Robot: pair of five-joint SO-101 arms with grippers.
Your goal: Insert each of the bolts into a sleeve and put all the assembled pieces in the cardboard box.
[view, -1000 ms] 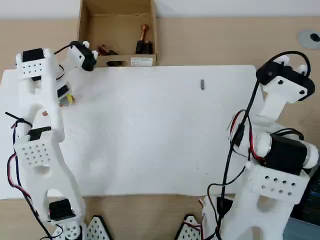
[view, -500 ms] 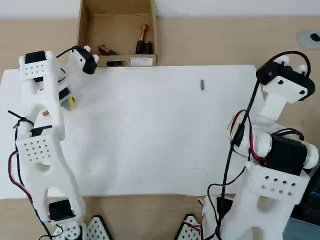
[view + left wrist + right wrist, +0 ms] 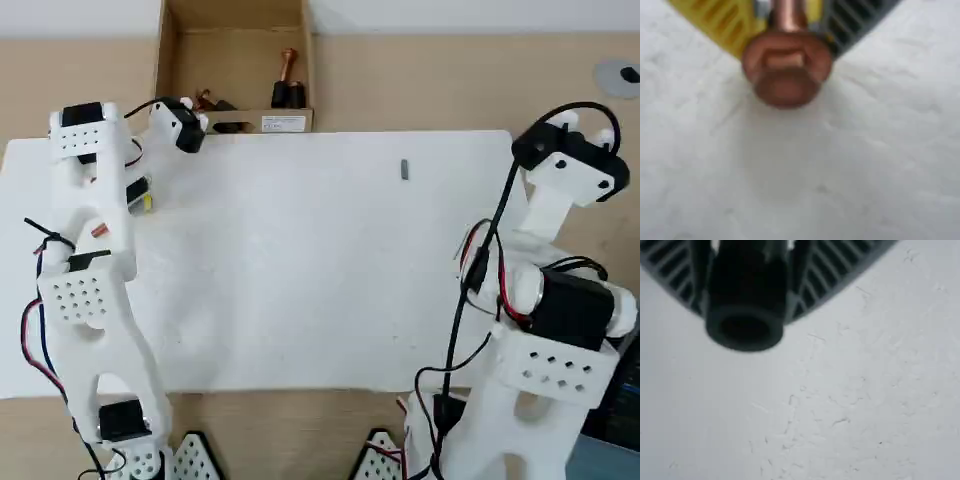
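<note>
Bolt [image 3: 786, 70] in L pincer [image 3: 788, 22], shank lengthwise, head outward

A copper-coloured flanged bolt [image 3: 786, 70] sits clamped in the left claw [image 3: 787, 15], a black hollow cylindrical sleeve [image 3: 746, 315] in the right claw [image 3: 747, 260]. An open brown cardboard box [image 3: 164, 60] at the table's far edge holds sleeved copper bolts [image 3: 288, 82].

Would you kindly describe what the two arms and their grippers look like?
The left arm and the right arm are both white printed shells with perforated plates, black motors, and red and black cables along them. The left gripper has one yellow ribbed finger and one dark ribbed finger. The right gripper has dark ribbed fingers.
</note>
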